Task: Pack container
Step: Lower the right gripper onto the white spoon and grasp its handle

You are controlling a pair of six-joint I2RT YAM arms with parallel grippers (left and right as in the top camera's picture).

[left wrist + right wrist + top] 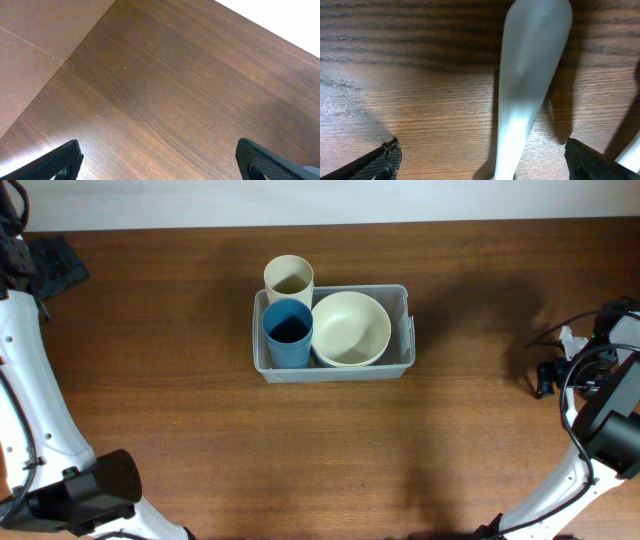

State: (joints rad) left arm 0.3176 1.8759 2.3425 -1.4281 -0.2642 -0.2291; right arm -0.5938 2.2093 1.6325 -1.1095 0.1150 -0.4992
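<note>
One blue cup (pixel 288 330), one bowl (pixel 350 327) inside container (pixel 330 372); right end effector (pixel 481 159) — spread.

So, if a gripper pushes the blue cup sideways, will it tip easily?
Probably somewhat: the blue cup stands upright and looks taller than wide, so a high push may tip it. The container wall and the cream bowl beside it would likely catch it. It looks empty, so probably light.

The grey, round-cornered rectangular container (pixel 335 371) sits upright at the middle of the table (pixel 150 380), holding a blue cup (pixel 288 333) beside a cream bowl (pixel 351 328).
</note>
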